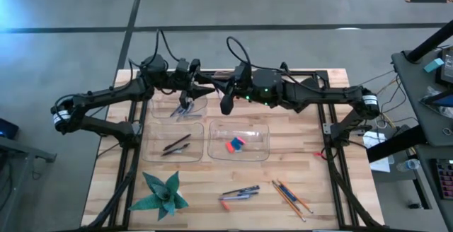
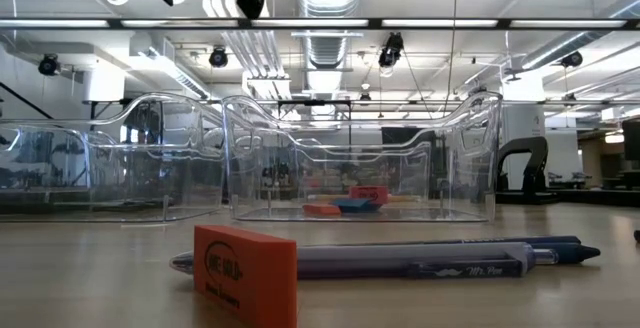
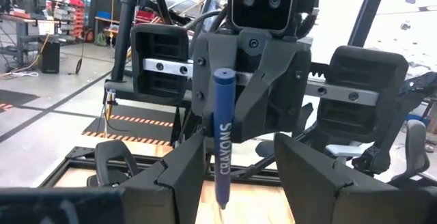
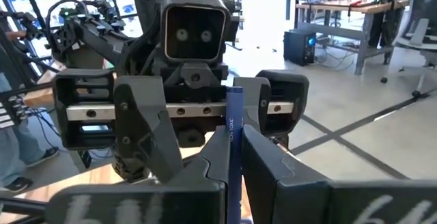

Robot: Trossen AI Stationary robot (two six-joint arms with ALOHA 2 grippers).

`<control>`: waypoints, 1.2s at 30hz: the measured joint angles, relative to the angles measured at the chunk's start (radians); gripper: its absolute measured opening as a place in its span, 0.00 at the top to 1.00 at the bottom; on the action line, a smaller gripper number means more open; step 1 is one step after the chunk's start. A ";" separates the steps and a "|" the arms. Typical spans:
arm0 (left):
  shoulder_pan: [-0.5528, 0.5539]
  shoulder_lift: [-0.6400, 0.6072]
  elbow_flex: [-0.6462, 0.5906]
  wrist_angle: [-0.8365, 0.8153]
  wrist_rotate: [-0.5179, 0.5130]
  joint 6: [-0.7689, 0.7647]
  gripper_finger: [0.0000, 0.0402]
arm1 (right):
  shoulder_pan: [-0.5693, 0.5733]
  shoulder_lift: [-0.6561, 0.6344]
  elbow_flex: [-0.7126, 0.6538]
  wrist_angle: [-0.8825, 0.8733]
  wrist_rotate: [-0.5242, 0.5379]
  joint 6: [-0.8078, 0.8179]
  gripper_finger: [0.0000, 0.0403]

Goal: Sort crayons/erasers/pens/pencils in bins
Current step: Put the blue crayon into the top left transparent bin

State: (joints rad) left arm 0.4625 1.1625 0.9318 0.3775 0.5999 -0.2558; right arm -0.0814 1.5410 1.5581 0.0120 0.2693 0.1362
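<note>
Nearest us, an orange eraser (image 2: 245, 273), pens (image 2: 420, 260) and pencils (image 1: 291, 198) lie unsorted at the table's front edge. Behind them, one bin (image 1: 263, 129) holds erasers (image 1: 235, 144).

Above the far bin (image 1: 157, 112), the two arms meet nose to nose. The right gripper (image 4: 233, 156) is clamped on an upright blue crayon (image 3: 222, 138). The left gripper (image 3: 235, 176) has its fingers spread wide on either side of the crayon, not touching it. We judge this to be a handover, with the crayon held vertical so the other claw can close across it.

2 grippers (image 1: 212, 90) meet above back-left bin (image 1: 179, 106)
</note>
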 joint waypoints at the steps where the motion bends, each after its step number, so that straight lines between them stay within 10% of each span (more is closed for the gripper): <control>1: 0.000 0.000 0.000 0.000 0.000 0.000 0.60 | 0.000 0.000 0.000 0.001 0.000 -0.005 0.96; 10: -0.001 0.012 0.000 0.005 0.000 -0.002 0.64 | 0.000 0.000 0.001 0.013 0.000 -0.006 0.96; 22: 0.000 0.054 0.002 0.015 0.008 -0.027 0.96 | -0.001 0.000 -0.001 0.013 -0.006 0.013 0.96; 36: 0.000 0.048 0.002 0.000 0.051 -0.052 0.96 | 0.000 -0.001 0.066 -0.227 -0.016 0.097 0.79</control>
State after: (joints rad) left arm 0.4625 1.2110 0.9333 0.3777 0.6504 -0.3081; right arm -0.0814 1.5402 1.6242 -0.2150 0.2528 0.2331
